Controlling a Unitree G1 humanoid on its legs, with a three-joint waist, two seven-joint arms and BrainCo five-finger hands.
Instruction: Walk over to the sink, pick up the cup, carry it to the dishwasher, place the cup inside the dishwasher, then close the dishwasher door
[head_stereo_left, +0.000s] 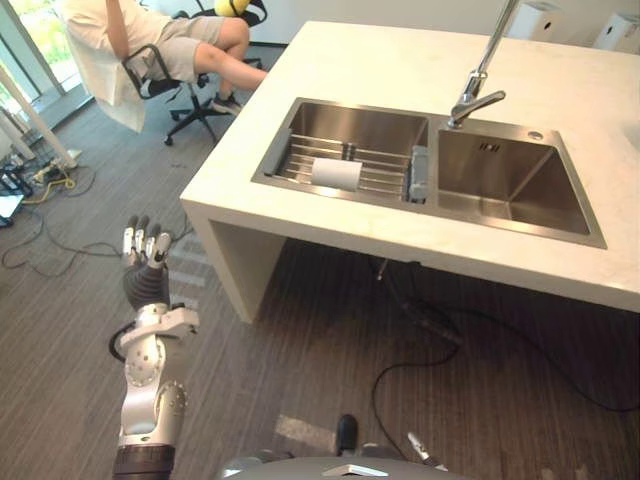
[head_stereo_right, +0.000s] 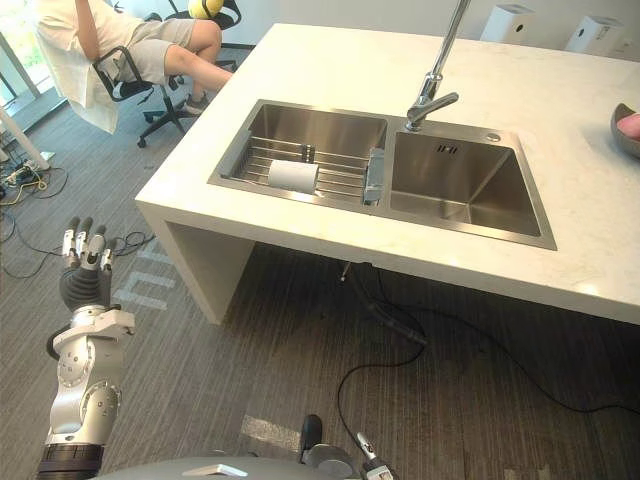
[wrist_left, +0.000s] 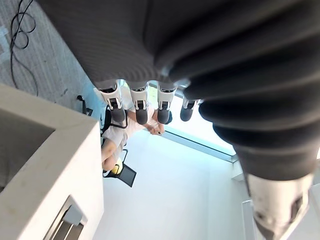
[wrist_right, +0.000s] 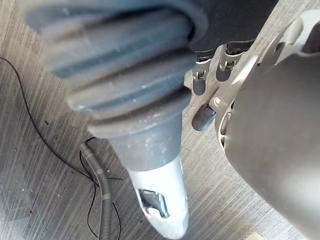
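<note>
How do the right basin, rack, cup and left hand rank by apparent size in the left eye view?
1. right basin
2. rack
3. left hand
4. cup

The white cup (head_stereo_left: 336, 174) lies on its side on the wire rack (head_stereo_left: 295, 160) in the sink's (head_stereo_left: 360, 125) left basin.

A white cup (head_stereo_left: 336, 173) lies in a silver steel sink (head_stereo_left: 500, 182) set in a cream tabletop (head_stereo_left: 380, 60). The floor (head_stereo_left: 320, 340) is dark grey, finely striped.
</note>
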